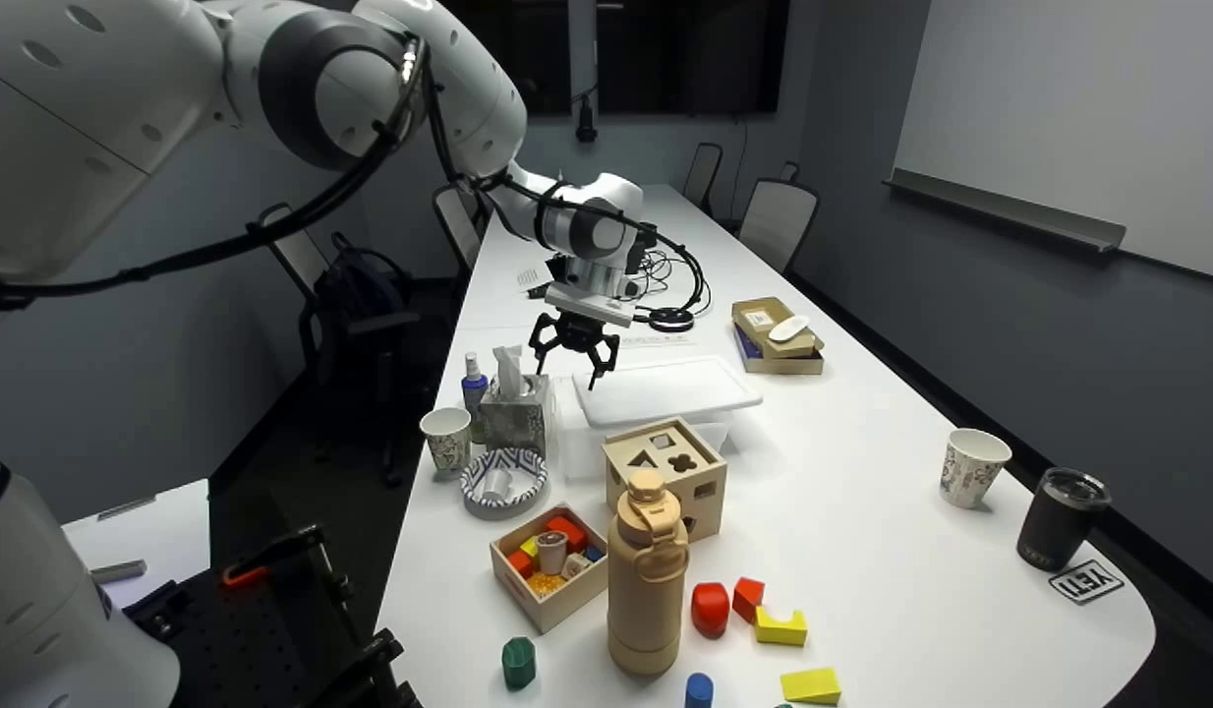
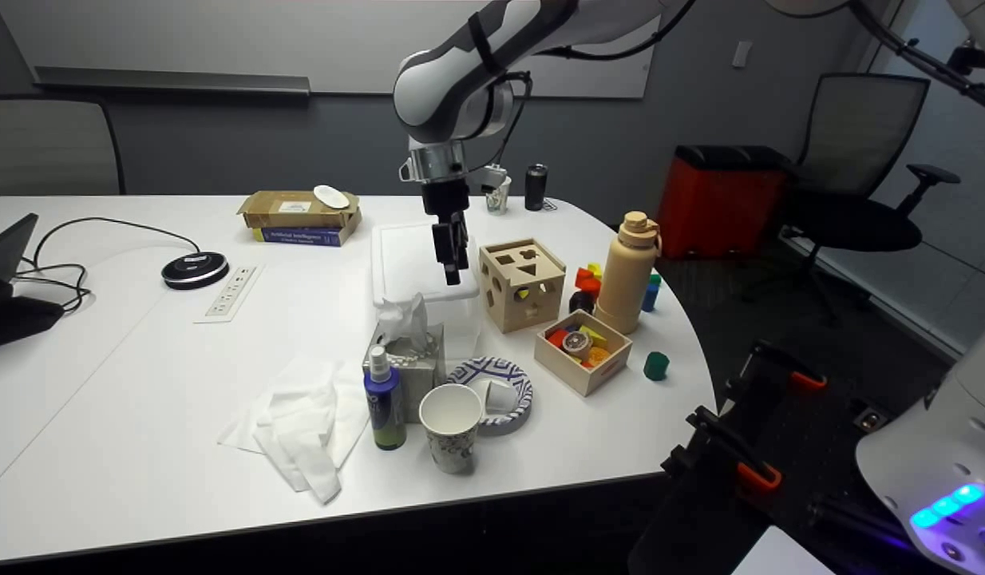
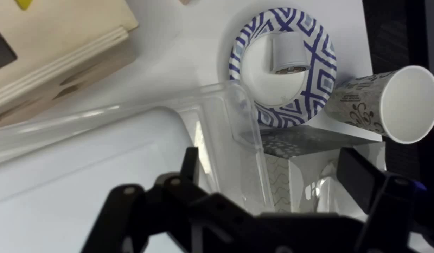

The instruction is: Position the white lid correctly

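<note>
1. Cup (image 1: 445, 441) and spray bottle (image 1: 474, 398): upright near the left edge of the worktop (image 1: 852, 492), in an exterior view.
2. Plate (image 1: 479, 500): bears a small tub (image 1: 496, 484) on its side.
3. Tissue box (image 1: 515, 423): crowds the left end of the bin (image 1: 582, 449); one finger (image 3: 359, 179) overlaps it in the wrist view.
4. Pincer (image 1: 567, 376): fingers spread wide apart; contact with the lid (image 1: 670, 390) cannot be told.
5. Lid: askew on the bin, short of its left end, which lies uncovered.
6. Flask (image 1: 648, 590): before the sorter (image 1: 687, 480), which stands just beside the bin and partly hides it.
7. Cartons (image 1: 779, 365), second cup (image 1: 970, 470), tumbler (image 1: 1059, 526): farther right, well apart from the bin.
</note>
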Controlling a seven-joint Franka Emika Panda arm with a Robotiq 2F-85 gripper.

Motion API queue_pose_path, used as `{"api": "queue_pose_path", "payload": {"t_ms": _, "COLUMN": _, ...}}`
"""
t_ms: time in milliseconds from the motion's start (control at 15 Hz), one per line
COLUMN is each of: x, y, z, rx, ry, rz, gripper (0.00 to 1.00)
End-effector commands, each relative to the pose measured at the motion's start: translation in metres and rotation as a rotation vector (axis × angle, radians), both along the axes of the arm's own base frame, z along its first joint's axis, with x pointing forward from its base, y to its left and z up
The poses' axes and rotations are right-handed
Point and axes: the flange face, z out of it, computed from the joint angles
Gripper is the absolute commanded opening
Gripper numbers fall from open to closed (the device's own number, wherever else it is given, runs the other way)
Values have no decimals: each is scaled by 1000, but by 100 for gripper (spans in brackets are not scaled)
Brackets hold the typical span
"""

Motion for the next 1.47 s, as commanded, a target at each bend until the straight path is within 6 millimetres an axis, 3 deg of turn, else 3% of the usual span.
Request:
{"api": "queue_pose_path", "payload": {"t_ms": 0, "x": 2, "y": -9, "z": 1, "rx": -8, "ry": -91, "rz": 53, "gripper": 100}}
{"api": "queue_pose_path", "payload": {"t_ms": 933, "x": -9, "y": -39, "z": -27, "rx": 30, "ry": -148, "rz": -23, "gripper": 100}}
{"api": "queue_pose_path", "payload": {"t_ms": 1400, "x": -15, "y": -32, "z": -33, "rx": 72, "ry": -119, "rz": -67, "gripper": 100}}
